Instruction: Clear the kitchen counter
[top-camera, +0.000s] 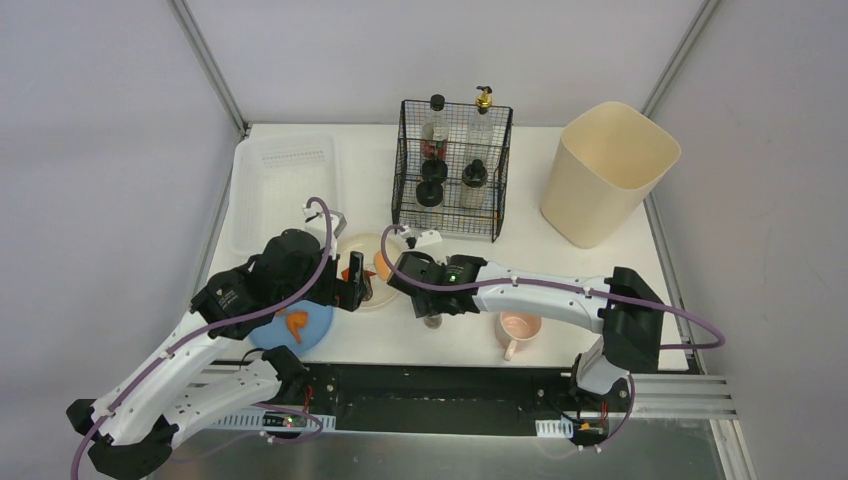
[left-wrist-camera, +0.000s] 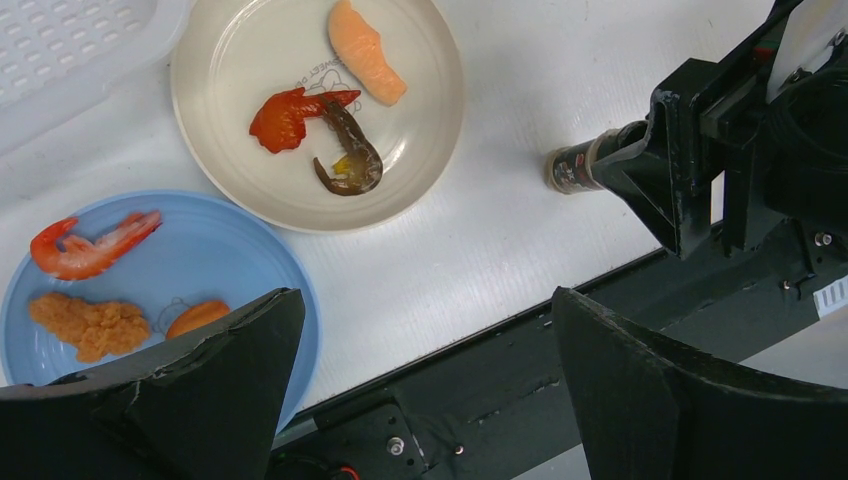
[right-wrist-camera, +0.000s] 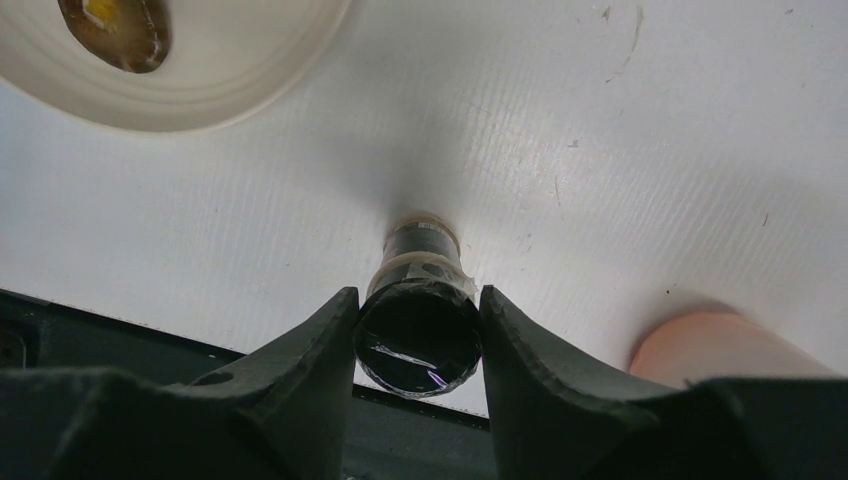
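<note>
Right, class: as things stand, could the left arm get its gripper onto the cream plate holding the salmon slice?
Probably yes. The left gripper hangs open close by the cream plate, with nothing between them; the right gripper, shut on a small bottle, sits off to the side.

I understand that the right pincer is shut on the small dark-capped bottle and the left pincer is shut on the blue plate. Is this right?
Not entirely. The left pincer is open and grips nothing, as the left wrist view shows; the blue plate lies partly below it. The right pincer is shut on the small dark-capped bottle.
</note>
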